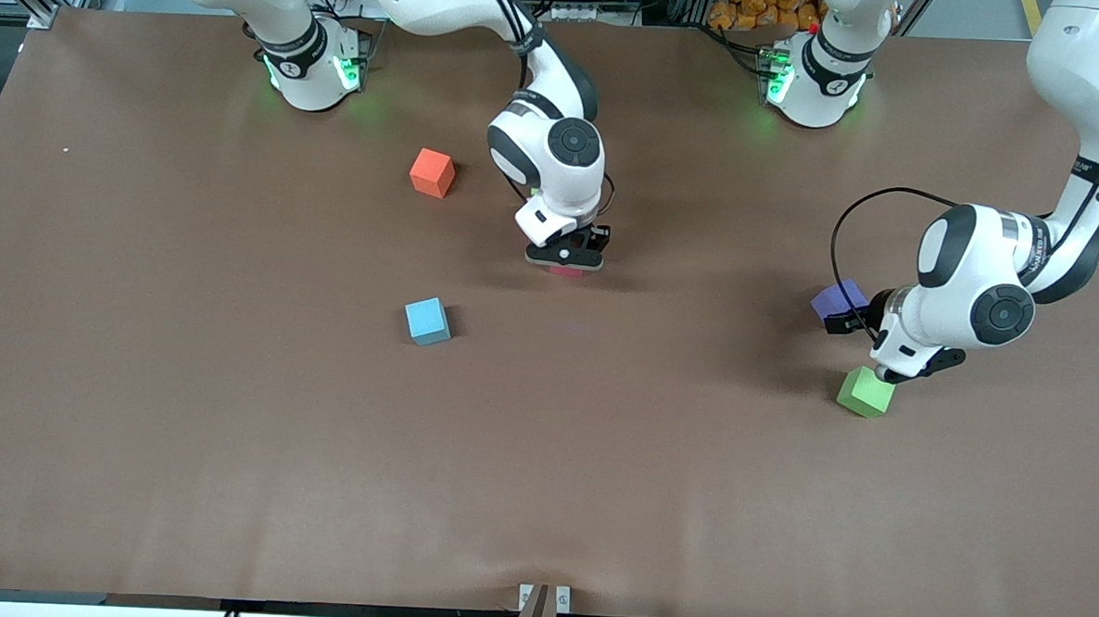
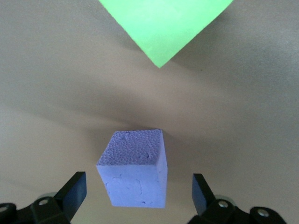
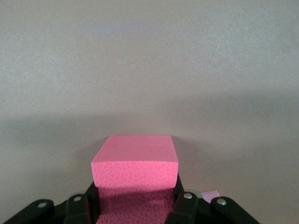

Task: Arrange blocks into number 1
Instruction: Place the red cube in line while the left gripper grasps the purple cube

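Front view: on the tabletop [image 1: 184, 404] four loose cubes show, one each: orange cube [image 1: 432, 173], light-blue cube [image 1: 427, 321], purple block [image 1: 838, 299], green block [image 1: 866, 391].

Left wrist view: the left tool [image 2: 139, 189] gapes wide around the purple block, roughly square-on, not touching.

Right wrist view: the right tool [image 3: 138, 198] clamps a pink block [image 3: 135, 161], square-on, mid-tabletop.

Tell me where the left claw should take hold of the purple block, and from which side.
Grip the purple block across its two upright side faces, coming straight down from above. The left claw already hangs open over it with a finger on either side and the flat faces roughly square to them. The lime green block sits apart, so it probably won't obstruct closing.
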Robot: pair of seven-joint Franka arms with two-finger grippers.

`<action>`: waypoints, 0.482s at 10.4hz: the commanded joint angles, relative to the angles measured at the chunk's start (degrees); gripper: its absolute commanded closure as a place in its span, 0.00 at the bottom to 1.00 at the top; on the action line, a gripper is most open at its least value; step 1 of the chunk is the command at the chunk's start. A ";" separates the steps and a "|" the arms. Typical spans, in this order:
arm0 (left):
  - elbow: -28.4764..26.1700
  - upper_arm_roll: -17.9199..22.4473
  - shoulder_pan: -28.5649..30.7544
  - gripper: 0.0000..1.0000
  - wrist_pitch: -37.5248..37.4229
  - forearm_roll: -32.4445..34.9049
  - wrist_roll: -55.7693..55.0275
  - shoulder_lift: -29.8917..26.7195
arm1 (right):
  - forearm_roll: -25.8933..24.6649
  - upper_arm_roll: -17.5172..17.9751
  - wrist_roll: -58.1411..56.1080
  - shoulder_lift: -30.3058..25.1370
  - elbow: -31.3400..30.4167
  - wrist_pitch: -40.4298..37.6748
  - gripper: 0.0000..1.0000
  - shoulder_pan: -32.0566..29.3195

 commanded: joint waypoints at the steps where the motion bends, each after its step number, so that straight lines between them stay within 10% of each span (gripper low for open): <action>1: -0.23 -0.56 0.59 0.00 0.41 -1.32 -0.34 0.27 | -0.83 -0.32 -3.70 0.76 -3.16 -1.31 1.00 -0.85; 5: -0.67 -0.47 2.07 0.00 0.41 -1.49 -0.34 1.23 | -0.83 -1.81 -7.75 -2.14 -6.76 -1.49 1.00 -1.04</action>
